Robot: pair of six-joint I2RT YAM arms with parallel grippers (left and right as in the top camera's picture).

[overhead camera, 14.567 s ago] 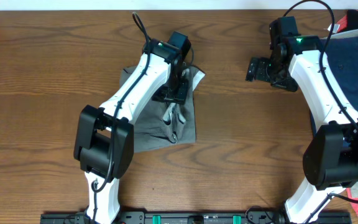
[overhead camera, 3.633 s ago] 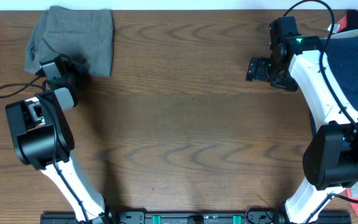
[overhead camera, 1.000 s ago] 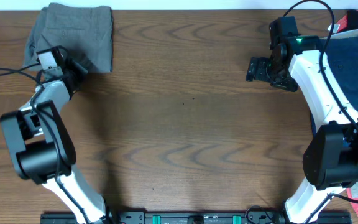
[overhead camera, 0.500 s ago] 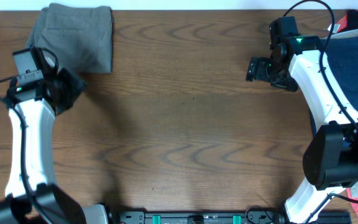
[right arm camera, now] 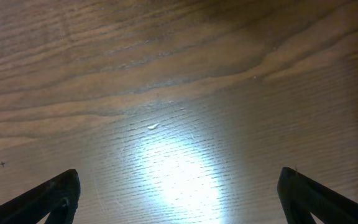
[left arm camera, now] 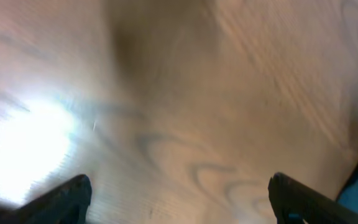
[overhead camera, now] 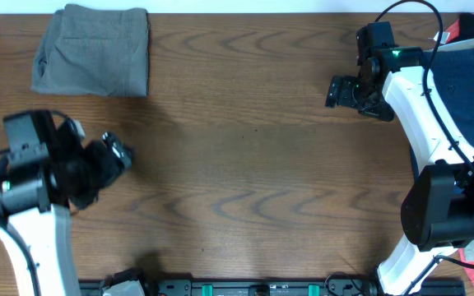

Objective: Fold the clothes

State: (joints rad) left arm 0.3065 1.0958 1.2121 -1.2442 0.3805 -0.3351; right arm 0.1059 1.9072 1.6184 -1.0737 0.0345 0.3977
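Though blurred, left gripper jaws seemingly apart

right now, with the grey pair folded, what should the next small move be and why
Probably swing the right gripper over to the navy shorts nearby and take hold of an edge. The grey shorts lie folded at the far left corner, the middle of the table is bare, both grippers are open and empty, and the left gripper sits far from the navy pair.
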